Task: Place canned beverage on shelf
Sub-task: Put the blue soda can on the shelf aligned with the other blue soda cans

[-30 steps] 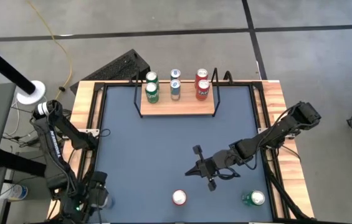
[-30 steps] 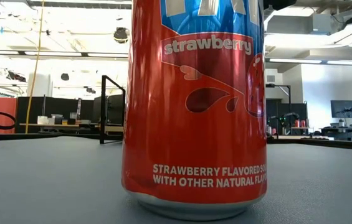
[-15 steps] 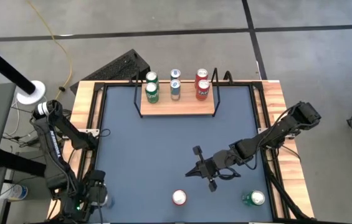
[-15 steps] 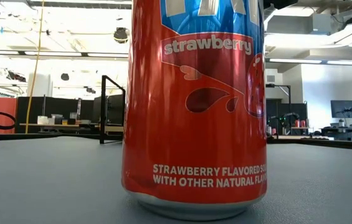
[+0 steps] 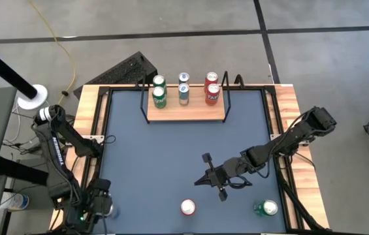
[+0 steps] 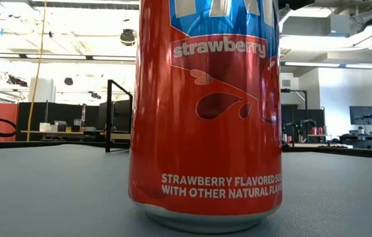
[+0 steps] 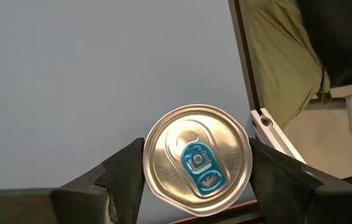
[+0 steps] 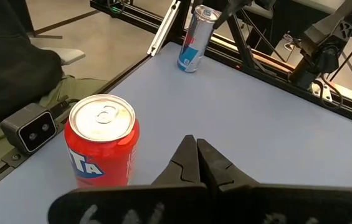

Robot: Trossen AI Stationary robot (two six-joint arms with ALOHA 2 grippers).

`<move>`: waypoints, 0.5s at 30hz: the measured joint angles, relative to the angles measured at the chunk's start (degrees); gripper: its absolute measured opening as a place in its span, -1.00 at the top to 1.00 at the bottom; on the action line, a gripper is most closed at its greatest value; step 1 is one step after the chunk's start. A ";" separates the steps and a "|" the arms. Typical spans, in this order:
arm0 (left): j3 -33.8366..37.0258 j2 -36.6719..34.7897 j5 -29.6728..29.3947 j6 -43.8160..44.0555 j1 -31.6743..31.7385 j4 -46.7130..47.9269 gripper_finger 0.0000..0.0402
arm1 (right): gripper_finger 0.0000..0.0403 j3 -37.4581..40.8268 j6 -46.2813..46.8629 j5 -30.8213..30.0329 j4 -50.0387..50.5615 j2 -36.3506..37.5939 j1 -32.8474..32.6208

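Nothing visibly moved, slim can [image 7: 198,159] between left claw [image 7: 194,180] fingers, gripped

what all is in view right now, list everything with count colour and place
shelf: one, light wood with black wire ends, far edge of table
cans on shelf: six, two green left, two silver-blue middle, two red right
red can: one, upright, near edge, centre
green can: one, near right corner
slim blue-tab can: one, silver top, near left corner
table: one, dark grey top, wood edge
left gripper: fingers either side of the slim can, clamping it
right gripper: shut, empty, above table centre-right, near the red can
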State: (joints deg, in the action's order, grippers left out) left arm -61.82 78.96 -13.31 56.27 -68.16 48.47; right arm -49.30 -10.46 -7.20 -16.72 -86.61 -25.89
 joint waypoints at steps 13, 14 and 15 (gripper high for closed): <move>-1.08 -0.31 -1.48 -5.64 2.58 1.48 -0.17 | 1.00 0.00 -0.02 0.00 -0.01 0.00 0.00; -1.90 -0.35 -1.76 -6.70 3.02 2.34 -0.17 | 1.00 0.00 -0.02 0.00 0.00 0.00 0.00; -2.65 -0.37 -2.59 -7.84 3.47 3.13 -0.17 | 1.00 0.00 -0.02 -0.01 -0.01 0.00 0.00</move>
State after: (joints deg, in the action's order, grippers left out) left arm -64.47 78.59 -15.90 48.43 -64.70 51.59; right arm -49.30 -10.48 -7.21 -16.73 -86.61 -25.89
